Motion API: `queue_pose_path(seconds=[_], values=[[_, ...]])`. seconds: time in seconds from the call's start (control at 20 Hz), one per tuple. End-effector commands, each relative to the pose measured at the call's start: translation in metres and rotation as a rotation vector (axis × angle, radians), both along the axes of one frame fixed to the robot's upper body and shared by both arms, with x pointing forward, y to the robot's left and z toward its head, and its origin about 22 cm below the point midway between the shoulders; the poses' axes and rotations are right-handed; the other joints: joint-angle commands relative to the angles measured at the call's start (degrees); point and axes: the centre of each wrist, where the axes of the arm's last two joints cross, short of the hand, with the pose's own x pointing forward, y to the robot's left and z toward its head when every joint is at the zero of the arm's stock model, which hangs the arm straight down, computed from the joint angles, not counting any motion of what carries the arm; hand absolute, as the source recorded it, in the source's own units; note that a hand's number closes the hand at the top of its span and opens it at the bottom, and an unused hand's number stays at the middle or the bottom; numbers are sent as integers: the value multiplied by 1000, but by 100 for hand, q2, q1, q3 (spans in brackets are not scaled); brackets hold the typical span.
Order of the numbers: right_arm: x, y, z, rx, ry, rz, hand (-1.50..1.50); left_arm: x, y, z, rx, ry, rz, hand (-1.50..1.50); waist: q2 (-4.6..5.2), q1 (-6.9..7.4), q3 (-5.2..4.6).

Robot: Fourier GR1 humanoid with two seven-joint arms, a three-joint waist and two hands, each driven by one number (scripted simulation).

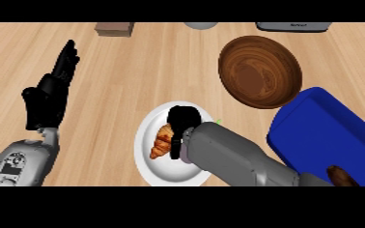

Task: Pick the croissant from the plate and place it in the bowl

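Left hand (44,101) rests open at the frame's left, fingers straight up. At lower centre we find the croissant (161,142) lying on the white plate (171,174), the right hand (183,118) just beside its upper end; whether it grips we cannot tell. The wooden bowl (258,72) sits upper right

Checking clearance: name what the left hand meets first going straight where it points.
The way looks free: the black left hand aims over wooden counter, left of the small brown box; depth unclear.

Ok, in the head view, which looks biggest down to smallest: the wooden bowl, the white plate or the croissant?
1. wooden bowl and white plate: look alike; the right arm hides part of the plate.
2. croissant: smallest.
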Motion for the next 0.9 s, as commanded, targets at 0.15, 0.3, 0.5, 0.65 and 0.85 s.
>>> queue_pose_path(seconds=[0.15,0.3,0.5,0.65,0.85], values=[[-15,-6,-28,31,-7,55,150,-5,6,0,-8,-2,-4,0,55,-15,11],[6,-8,-16,42,-20,48,150,2,2,-2,-18,-7,5,0,58,-54,10],[-13,10,0,85,-65,79,150,-8,2,-13,-21,9,11,0,51,-15,9],[-12,18,12,120,-198,-78,150,-1,-1,2,-1,-3,-36,0,74,171,10],[32,28,67,191,-387,-357,150,3,-24,3,-2,-8,-96,0,128,580,6]])
